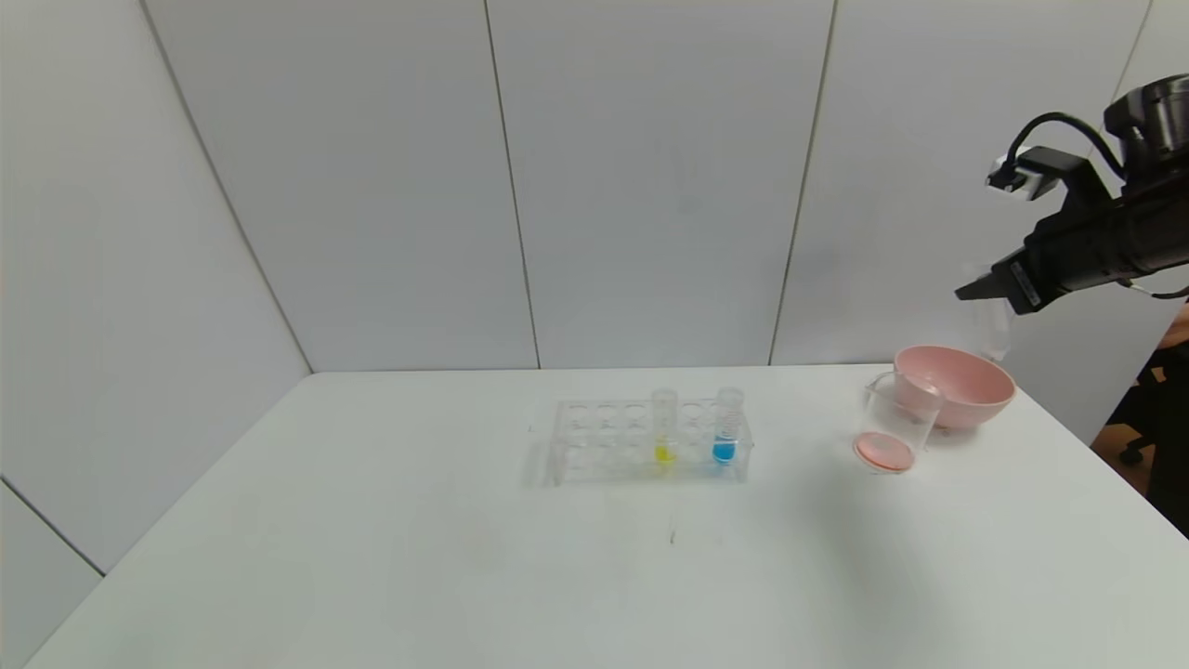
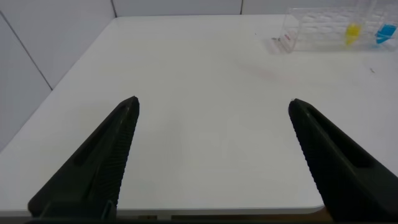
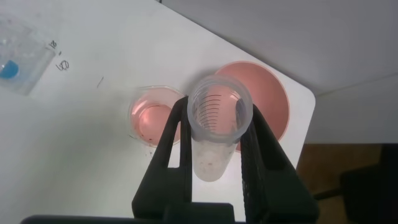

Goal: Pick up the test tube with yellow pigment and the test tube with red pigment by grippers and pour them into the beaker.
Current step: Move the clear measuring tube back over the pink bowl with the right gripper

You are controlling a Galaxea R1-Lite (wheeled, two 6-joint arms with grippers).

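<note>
Table [image 1: 372, 557], white, flat-topped, set against pale grey wall panels, carries every item listed.

Left gripper [image 2: 211, 109], black with long tapering fingers [image 2: 112, 146], hangs above the table's bare left part in the left wrist view; fingers stand wide apart, nothing between them.

Rack [image 1: 594, 437], clear plastic with rows of round holes, sits mid-table. Test tube with yellow pigment [image 1: 663, 429], small, clear, upright in the rack, holds a little yellow liquid at its bottom. Tube with blue liquid [image 1: 726, 429], clear, upright in the same rack, stands to the right of the yellow one, a hole or so apart.

Beaker [image 1: 894, 429], small, clear, cylindrical with a pouring lip, stands right of the rack and holds pinkish-red liquid at its bottom. Bowl [image 1: 957, 386], pink, round, wider than the beaker, sits just behind and right of it.

Right gripper [image 3: 214, 134], black, raised high above the bowl and beaker at the table's right side; its fingers [image 3: 171, 146] are clamped on a clear graduated tube [image 3: 214, 124], which looks nearly drained.
</note>
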